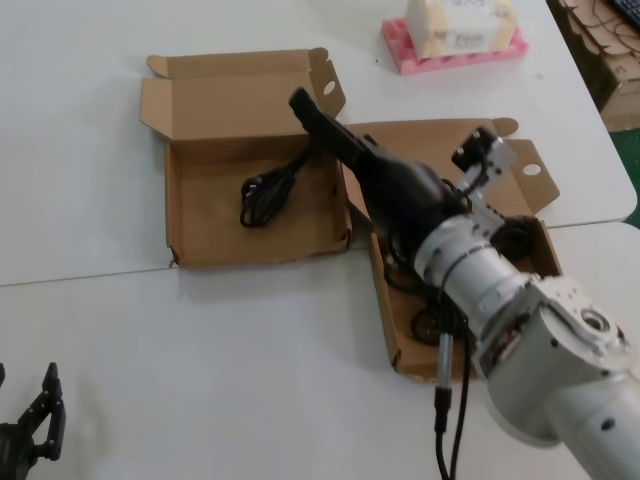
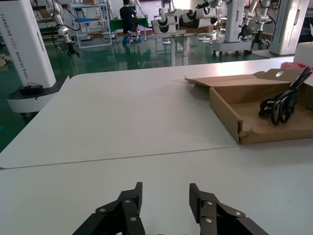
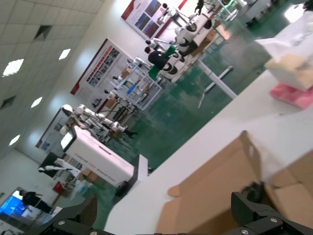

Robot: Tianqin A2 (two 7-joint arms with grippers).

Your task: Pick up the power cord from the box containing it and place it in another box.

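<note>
cord (image 1: 268,192) in box (image 1: 195,250), right fingers (image 3: 264,215) spread

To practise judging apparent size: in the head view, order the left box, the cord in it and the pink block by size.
1. Left box
2. Pink block, though it lies farther off and is partly covered
3. Cord

— Setting? Robotics lab or test hall. Green glossy floor (image 2: 146,54), rows of white robot arms on pedestals (image 2: 171,22), metal shelving (image 2: 90,22).
— Other signs? Wall posters (image 3: 105,66), ceiling light panels (image 3: 14,66), white worktables (image 2: 127,112) pushed edge to edge.
</note>
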